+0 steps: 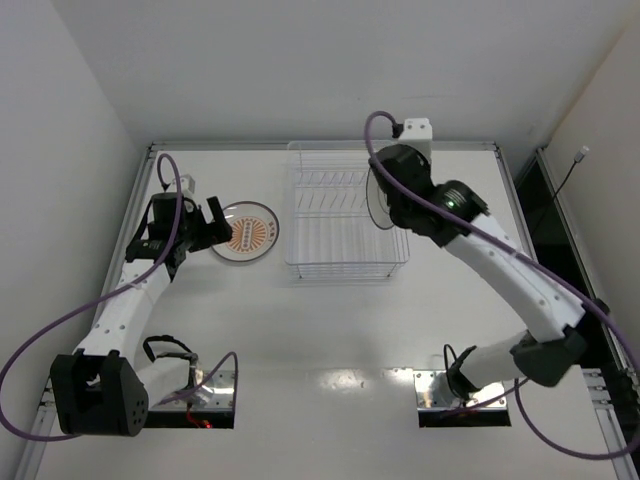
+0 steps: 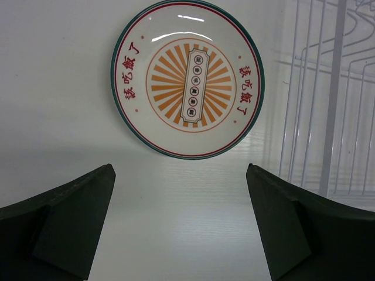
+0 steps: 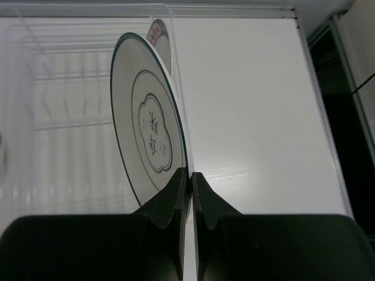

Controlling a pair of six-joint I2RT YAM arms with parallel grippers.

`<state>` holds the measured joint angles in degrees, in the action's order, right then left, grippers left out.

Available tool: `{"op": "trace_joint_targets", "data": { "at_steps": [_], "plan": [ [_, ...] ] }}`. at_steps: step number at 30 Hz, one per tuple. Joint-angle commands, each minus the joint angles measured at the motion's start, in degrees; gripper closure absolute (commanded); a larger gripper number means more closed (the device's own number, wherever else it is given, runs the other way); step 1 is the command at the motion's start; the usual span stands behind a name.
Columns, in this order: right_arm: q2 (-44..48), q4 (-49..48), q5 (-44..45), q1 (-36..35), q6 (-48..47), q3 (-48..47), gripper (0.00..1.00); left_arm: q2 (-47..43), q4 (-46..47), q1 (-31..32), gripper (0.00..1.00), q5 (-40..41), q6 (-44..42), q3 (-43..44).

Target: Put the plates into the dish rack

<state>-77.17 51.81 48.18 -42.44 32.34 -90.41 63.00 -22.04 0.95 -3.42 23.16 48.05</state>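
Observation:
The plate with the orange sunburst centre (image 1: 246, 235) lies flat on the table left of the clear dish rack (image 1: 345, 215). In the left wrist view the plate (image 2: 187, 79) is just ahead of my open, empty left gripper (image 2: 180, 170), which hovers at its left side (image 1: 210, 232). My right gripper (image 3: 190, 175) is shut on the rim of the plate with the grey ring and centre motif (image 3: 146, 129). It holds that plate upright on edge over the rack's right side (image 1: 375, 190). A bit of another plate (image 3: 157, 32) shows behind its top edge.
The rack's wire dividers (image 2: 328, 117) stand to the right of the sunburst plate. The white box (image 1: 418, 128) near the back wall is the camera housing on my right wrist. White walls close in the left and back. A dark gap (image 1: 530, 200) runs along the table's right edge.

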Motion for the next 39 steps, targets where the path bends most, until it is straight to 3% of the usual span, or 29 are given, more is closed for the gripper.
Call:
{"op": "trace_joint_targets", "data": {
  "at_steps": [1,9,14,29,39],
  "plan": [
    [-6.8,-11.8,9.4,3.1,-11.1,-4.9,1.00,0.0,-0.2,0.5,0.07,1.7,0.3,2.0],
    [-26.6,-22.0,9.9,8.1,-22.4,-19.0,1.00,0.0,-0.7,0.5,0.07,2.7,0.8,2.0],
    [-34.8,-26.2,8.6,10.0,-26.6,-22.0,1.00,0.6,-0.7,0.5,0.07,3.2,0.8,2.0],
    [-41.6,-34.8,4.7,13.1,-30.9,-17.3,1.00,2.3,-1.2,0.5,0.07,3.8,0.8,2.6],
    [-47.3,-24.3,-2.1,13.7,-23.0,-21.3,1.00,4.0,-1.8,0.5,0.07,4.3,1.4,2.6]
  ]
}}
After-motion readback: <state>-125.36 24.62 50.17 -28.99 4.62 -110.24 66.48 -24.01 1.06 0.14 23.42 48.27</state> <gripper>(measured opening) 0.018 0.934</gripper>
